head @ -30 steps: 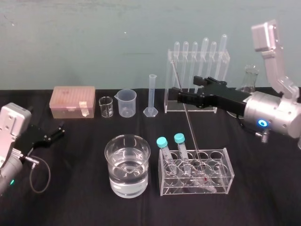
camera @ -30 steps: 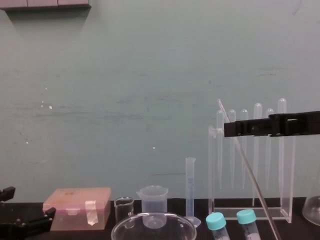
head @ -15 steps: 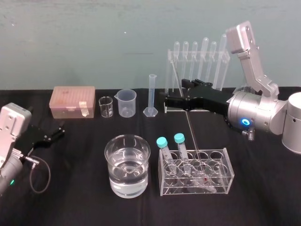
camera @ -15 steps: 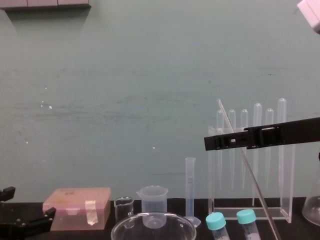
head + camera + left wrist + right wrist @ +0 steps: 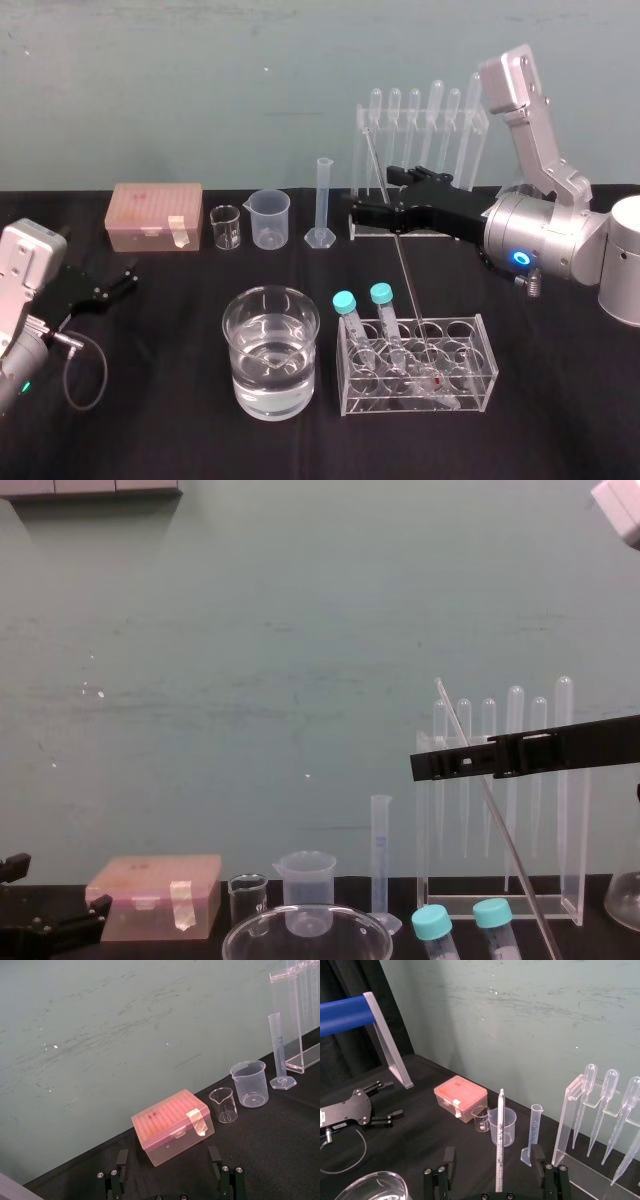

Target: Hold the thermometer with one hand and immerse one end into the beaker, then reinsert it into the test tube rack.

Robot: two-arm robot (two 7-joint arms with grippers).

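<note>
Thermometer (image 5: 400, 265), a very long, thin, clear glass rod: passes between my right claw's (image 5: 494, 1160) wide-spread fingers and seems to touch neither. Its long axis is steep, top tilted left above the claw, red-tipped foot below in the low clear rack of round wells (image 5: 487, 365). Wide, water-filled glass beaker (image 5: 270, 350) sits below-left. Left claw (image 5: 125, 278) is parked far off, fingers apart. Right is nearer, so I judge closing comes next.
</note>
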